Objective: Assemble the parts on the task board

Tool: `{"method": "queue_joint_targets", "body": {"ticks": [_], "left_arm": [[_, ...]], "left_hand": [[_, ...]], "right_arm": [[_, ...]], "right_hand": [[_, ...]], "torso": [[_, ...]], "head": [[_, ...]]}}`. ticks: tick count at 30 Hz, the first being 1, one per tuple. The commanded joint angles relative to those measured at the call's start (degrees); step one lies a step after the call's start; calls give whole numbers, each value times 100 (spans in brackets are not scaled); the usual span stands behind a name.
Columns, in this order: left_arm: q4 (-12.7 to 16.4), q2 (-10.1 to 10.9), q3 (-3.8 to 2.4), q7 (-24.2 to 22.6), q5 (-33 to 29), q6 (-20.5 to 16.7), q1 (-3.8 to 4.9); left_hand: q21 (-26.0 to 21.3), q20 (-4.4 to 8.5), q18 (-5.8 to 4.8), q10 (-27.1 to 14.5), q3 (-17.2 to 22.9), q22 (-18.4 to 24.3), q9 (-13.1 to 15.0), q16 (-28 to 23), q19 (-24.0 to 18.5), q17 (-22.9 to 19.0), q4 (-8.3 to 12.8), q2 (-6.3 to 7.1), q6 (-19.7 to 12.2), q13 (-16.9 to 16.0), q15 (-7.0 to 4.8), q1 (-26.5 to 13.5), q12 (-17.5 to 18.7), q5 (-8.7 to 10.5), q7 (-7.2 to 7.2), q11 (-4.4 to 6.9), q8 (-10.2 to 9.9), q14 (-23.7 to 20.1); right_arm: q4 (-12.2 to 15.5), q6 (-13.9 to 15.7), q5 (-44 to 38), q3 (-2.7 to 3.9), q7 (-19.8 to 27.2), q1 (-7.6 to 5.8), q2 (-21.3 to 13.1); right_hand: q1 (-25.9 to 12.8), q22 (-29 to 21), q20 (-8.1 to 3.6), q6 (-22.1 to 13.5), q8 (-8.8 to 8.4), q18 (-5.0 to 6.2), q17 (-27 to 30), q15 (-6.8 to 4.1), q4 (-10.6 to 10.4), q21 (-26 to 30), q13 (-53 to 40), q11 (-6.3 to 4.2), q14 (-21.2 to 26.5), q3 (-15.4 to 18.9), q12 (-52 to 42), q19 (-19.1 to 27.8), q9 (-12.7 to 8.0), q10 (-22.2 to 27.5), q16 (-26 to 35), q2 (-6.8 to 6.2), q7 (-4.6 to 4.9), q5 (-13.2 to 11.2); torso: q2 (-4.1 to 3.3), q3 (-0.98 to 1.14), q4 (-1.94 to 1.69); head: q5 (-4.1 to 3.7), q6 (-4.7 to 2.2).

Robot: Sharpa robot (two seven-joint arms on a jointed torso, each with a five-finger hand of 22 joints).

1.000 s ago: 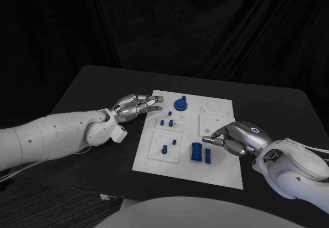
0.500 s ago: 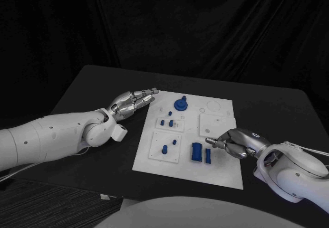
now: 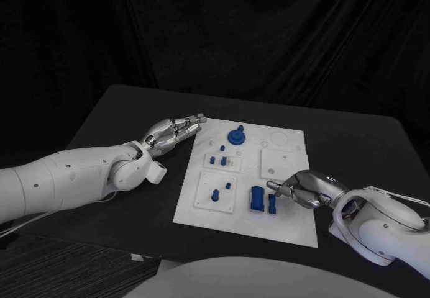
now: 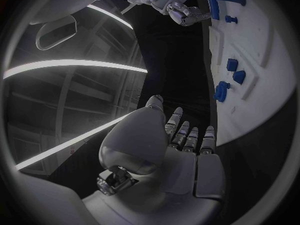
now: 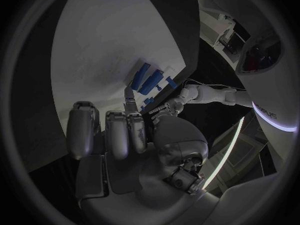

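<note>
Left hand [image 3: 172,133] at the far-left corner of the task board [image 3: 291,220], fingers [image 4: 189,135] apart, holding nothing. Right hand [image 3: 306,188] over the board's right edge, fingers curled together on nothing; blue parts [image 3: 261,200] just beside its fingertips.

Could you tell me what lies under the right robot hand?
The right robot hand hangs over the task board's white right edge, beside two upright blue blocks. Whatever lies directly beneath its palm is covered.

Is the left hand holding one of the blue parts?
No, the left hand rests at the task board's far left corner with nothing in its fingers.
</note>
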State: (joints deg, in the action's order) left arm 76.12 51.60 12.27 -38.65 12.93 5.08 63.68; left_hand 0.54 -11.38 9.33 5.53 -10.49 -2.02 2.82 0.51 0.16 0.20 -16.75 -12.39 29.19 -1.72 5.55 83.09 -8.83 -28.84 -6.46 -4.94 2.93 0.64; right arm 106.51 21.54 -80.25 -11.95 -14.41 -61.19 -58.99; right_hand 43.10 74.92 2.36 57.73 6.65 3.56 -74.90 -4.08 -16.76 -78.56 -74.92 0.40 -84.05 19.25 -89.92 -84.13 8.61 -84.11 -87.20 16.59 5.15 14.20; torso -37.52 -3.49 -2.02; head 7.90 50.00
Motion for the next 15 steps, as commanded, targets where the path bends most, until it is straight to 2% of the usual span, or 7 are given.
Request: {"method": "queue_joint_targets", "body": {"ticks": [1,7,15], "left_arm": [[-3,-13,-5,-1060,-35,47,-6],[-20,-22,-5,-1006,-35,91,-6],[-43,-45,-5,-951,-35,145,-7]], "left_hand": [[-18,-64,62,15,11,-8,7,29,4,15,16,-1,13,-2,58,88,-27,-41,-41,-56,7,3],[-17,-100,52,22,38,-10,9,41,5,19,30,-12,33,-4,103,172,-45,-71,-61,-82,11,14],[-12,-198,67,30,85,-36,17,69,12,29,45,-11,95,-6,171,297,-67,-123,-83,-111,22,39]], "right_arm": [[54,178,53,0,31,17,-13],[136,332,0,1,48,18,-36],[187,336,-23,1,46,18,-41]], "right_hand": [[-26,1151,37,44,-40,-84,-742,49,4,-4,-1508,36,-457,-42,-8,-138,-10,-589,-27,11,-1,37],[-10,1152,38,56,-44,-85,-730,52,7,-9,-1508,42,-455,-47,-8,-140,-17,-589,-24,7,5,61],[15,1149,41,73,-50,-83,-723,57,8,-1,-1508,50,-454,-55,-8,-136,-28,-589,-22,3,15,106]], "torso": [[3,-1,-1],[1,-1,3],[3,-1,2]], "head": [[12,0],[-2,0],[-9,0]]}}
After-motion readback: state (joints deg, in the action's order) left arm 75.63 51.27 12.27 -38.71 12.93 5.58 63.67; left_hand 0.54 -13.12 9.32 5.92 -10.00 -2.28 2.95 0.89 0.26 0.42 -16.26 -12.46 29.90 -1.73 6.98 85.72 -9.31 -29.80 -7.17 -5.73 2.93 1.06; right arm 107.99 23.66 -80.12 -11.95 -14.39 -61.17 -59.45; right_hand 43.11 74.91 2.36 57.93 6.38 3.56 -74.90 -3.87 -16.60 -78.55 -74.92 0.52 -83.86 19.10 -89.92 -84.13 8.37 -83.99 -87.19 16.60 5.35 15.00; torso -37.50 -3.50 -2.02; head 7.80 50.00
